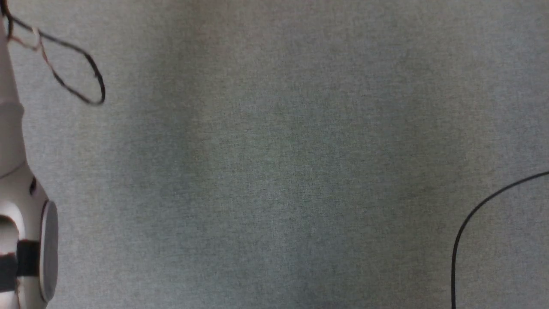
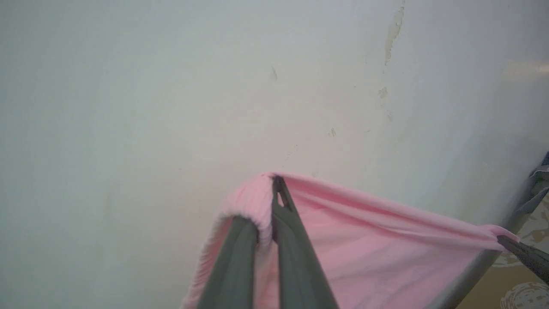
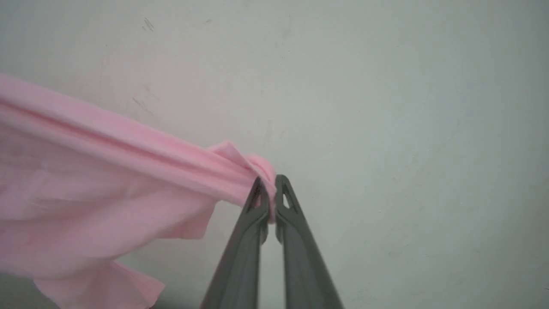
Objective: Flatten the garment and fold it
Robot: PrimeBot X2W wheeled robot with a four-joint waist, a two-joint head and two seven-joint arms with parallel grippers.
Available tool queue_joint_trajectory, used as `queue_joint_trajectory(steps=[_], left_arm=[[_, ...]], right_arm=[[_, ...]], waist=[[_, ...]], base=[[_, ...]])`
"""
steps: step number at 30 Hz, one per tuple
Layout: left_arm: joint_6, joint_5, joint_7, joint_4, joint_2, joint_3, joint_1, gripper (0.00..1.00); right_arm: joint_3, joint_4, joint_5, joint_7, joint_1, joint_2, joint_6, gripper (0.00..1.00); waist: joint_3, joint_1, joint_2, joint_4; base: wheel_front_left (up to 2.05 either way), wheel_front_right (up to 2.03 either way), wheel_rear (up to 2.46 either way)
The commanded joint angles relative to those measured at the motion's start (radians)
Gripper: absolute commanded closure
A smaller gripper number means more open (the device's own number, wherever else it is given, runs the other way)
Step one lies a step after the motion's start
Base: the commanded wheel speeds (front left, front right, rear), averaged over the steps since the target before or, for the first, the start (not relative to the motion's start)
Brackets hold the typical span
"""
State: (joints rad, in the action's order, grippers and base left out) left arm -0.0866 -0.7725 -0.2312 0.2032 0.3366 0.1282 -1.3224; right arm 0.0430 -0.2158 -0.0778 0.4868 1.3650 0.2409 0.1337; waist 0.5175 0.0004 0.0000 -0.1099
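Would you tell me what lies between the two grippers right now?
The pink garment spans that stretch, pinched by the left gripper at one end and the right gripper at the other, as the left wrist view shows.

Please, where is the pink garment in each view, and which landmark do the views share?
Head view: grey surface, pale arm at left edge.
Left wrist view: garment, lower centre to right edge, in the left gripper.
Right wrist view: left half, in the right gripper.
Shared landmark: the right gripper, also at the left wrist view's right edge.
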Motion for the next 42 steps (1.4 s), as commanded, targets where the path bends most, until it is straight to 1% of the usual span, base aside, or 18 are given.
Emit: queue_joint_trajectory(steps=[1,4,7,10,13,14,16,20,23,24,25,27,29,30,33,37,40,42], left_arm=[[0.011,0.011,0.045,0.015,-0.002,-0.021,-0.024,1.00],[0.054,-0.005,0.077,0.064,-0.011,-0.020,-0.023,1.00],[0.101,-0.008,0.060,0.100,-0.010,0.021,0.054,1.00],[0.137,0.016,0.050,0.109,0.012,0.074,0.196,1.00],[0.158,0.033,0.027,0.098,0.030,0.137,0.380,1.00],[0.158,0.033,0.027,0.098,0.030,0.137,0.380,1.00],[0.163,0.046,0.008,0.073,0.042,0.183,0.508,1.00],[0.151,0.052,-0.036,0.010,0.072,0.246,0.749,1.00],[0.130,0.031,-0.082,-0.058,0.080,0.286,0.914,1.00],[0.126,0.017,-0.099,-0.081,0.084,0.296,0.967,1.00],[0.110,-0.011,-0.134,-0.136,0.090,0.315,1.067,1.00],[0.108,-0.028,-0.169,-0.189,0.115,0.336,1.151,1.00],[0.086,-0.038,-0.204,-0.235,0.138,0.350,1.222,1.00],[0.086,-0.038,-0.204,-0.235,0.138,0.350,1.222,1.00],[0.042,-0.044,-0.245,-0.307,0.164,0.365,1.309,1.00],[-0.012,-0.075,-0.292,-0.410,0.173,0.377,1.402,1.00],[-0.040,-0.080,-0.287,-0.482,0.164,0.372,1.427,1.00],[-0.052,-0.081,-0.276,-0.515,0.150,0.365,1.422,1.00]], right_arm=[[-0.024,-0.015,0.010,-0.032,0.020,0.005,-0.003,1.00],[-0.025,-0.037,-0.001,-0.052,0.004,0.004,-0.003,1.00],[0.010,-0.048,-0.038,-0.032,-0.090,0.014,-0.003,1.00],[0.060,-0.032,-0.096,0.000,-0.239,0.024,-0.003,1.00],[0.103,0.003,-0.152,0.044,-0.423,0.039,-0.003,1.00],[0.103,0.003,-0.152,0.044,-0.423,0.039,-0.003,1.00],[0.117,0.032,-0.188,0.072,-0.556,0.055,-0.003,1.00],[0.112,0.131,-0.214,0.148,-0.806,0.091,-0.003,1.00],[0.077,0.217,-0.220,0.200,-0.988,0.105,-0.003,1.00],[0.058,0.245,-0.224,0.216,-1.049,0.102,-0.003,1.00],[0.019,0.296,-0.229,0.243,-1.167,0.090,-0.003,1.00],[-0.028,0.347,-0.219,0.278,-1.282,0.065,-0.003,1.00],[-0.077,0.398,-0.207,0.309,-1.391,0.034,-0.003,1.00],[-0.077,0.398,-0.207,0.309,-1.391,0.034,-0.003,1.00],[-0.128,0.471,-0.185,0.370,-1.538,-0.011,-0.003,1.00],[-0.182,0.574,-0.164,0.469,-1.676,-0.064,-0.003,1.00],[-0.202,0.667,-0.152,0.487,-1.688,-0.075,-0.003,1.00],[-0.197,0.712,-0.145,0.478,-1.660,-0.064,-0.003,1.00]], waist=[[0.013,-0.0004,0.0000,-0.002],[0.001,-0.0004,0.0000,0.005],[-0.028,-0.0004,0.0000,0.012],[-0.071,-0.0004,0.0000,0.012],[-0.116,-0.0004,0.0000,0.014],[-0.116,-0.0004,0.0000,0.014],[-0.148,-0.0004,0.0000,0.022],[-0.199,-0.0004,0.0000,0.030],[-0.236,-0.0004,0.0000,0.040],[-0.247,-0.0004,0.0000,0.043],[-0.268,-0.0004,0.0000,0.048],[-0.287,-0.0004,0.0000,0.056],[-0.303,-0.0004,0.0000,0.069],[-0.303,-0.0004,0.0000,0.069],[-0.323,-0.0004,0.0000,0.081],[-0.343,-0.0004,0.0000,0.090],[-0.349,-0.0004,0.0000,0.096],[-0.352,-0.0004,0.0000,0.100]], base=[[0.00,0.00,0.00],[0.00,0.00,0.00],[0.00,0.00,0.00],[0.00,0.00,0.00],[0.00,0.00,0.00],[0.00,0.00,0.00],[0.00,0.00,0.00],[0.00,0.00,0.00],[0.00,0.00,0.00],[0.00,0.00,0.00],[0.00,0.00,0.00],[0.00,0.00,0.00],[0.00,0.00,0.00],[0.00,0.00,0.00],[0.00,0.00,0.00],[0.00,0.00,0.00],[0.00,0.00,0.00],[0.00,0.00,0.00]])
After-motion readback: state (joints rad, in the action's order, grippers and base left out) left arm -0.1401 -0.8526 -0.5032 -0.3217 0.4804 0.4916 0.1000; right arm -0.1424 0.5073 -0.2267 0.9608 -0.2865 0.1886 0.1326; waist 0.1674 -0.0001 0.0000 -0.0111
